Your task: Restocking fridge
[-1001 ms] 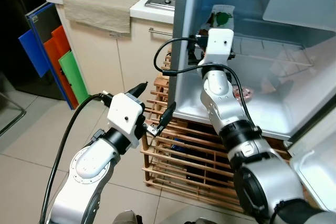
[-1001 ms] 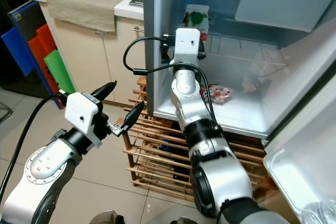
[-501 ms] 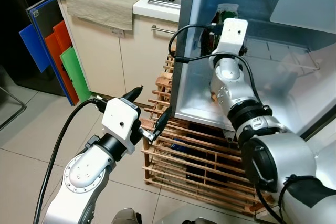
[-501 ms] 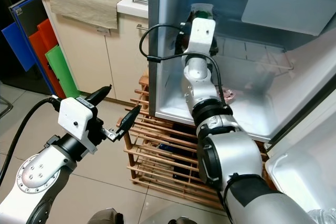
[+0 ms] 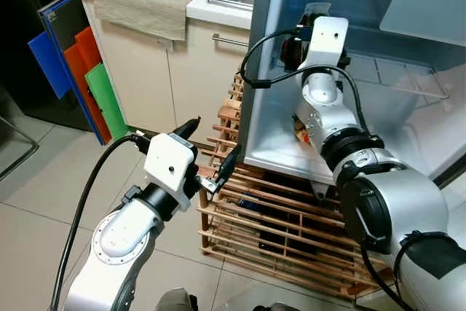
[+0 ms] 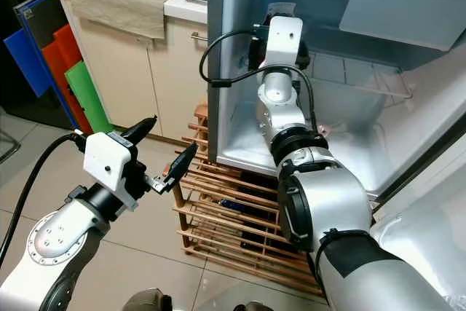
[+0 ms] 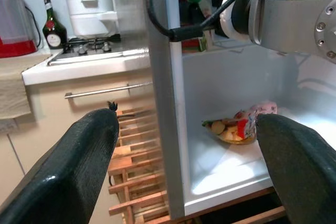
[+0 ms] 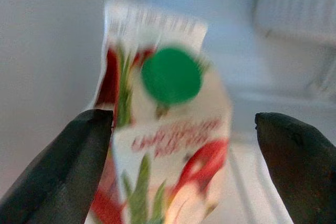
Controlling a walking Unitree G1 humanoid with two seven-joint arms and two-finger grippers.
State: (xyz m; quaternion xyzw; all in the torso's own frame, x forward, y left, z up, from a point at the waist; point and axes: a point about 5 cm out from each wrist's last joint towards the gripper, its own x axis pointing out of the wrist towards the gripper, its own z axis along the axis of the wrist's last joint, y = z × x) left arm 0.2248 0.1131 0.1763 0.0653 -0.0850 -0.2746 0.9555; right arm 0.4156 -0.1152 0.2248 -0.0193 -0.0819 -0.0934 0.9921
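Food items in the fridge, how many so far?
2: a carton with a green cap standing before the right pincer, and a snack packet on the fridge floor. Others may be hidden.

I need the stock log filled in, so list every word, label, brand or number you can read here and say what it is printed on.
Nothing can be quoted with confidence.
Carton with green cap, between the right gripper fingers: red lettering and a barcode-like strip, too blurred to read.
Bottle on the counter: label too small to read.
Packet on the fridge floor: colourful print, no legible text.
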